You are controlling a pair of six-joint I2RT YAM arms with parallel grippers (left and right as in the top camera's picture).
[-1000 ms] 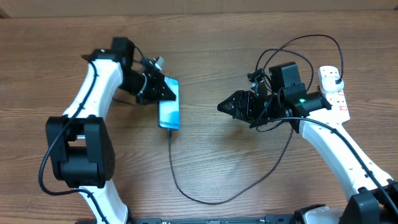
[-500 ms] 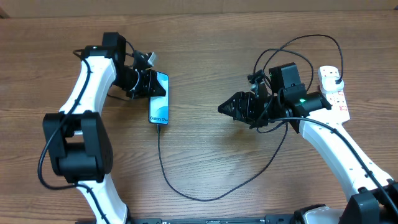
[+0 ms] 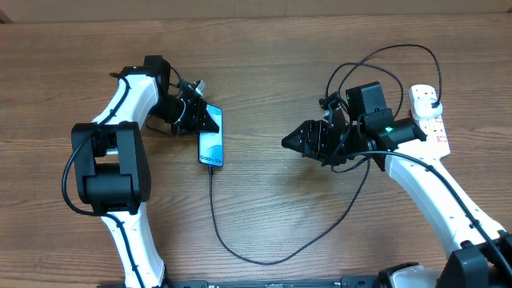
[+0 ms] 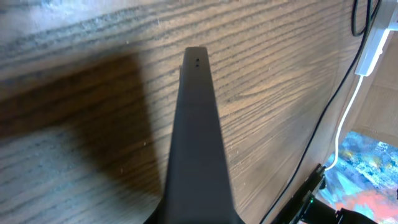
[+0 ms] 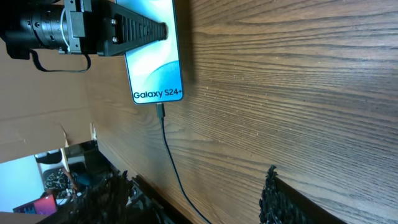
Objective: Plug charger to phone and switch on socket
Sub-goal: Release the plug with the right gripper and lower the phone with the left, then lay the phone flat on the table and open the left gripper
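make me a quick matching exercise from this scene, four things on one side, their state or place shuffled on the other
1 phone
2 socket
3 left gripper
4 right gripper

a open, holding nothing
b white, at the far right
c charger plugged into its lower end
d shut, tip over the blue screen

Pairs: 1-c, 2-b, 3-d, 4-a

We count one phone [image 3: 211, 142], one charger [image 3: 213, 200], one socket [image 3: 432, 120] and one table [image 3: 264, 80], along with two end effectors, namely the left end effector [image 3: 210, 121] and the right end effector [image 3: 286, 142].
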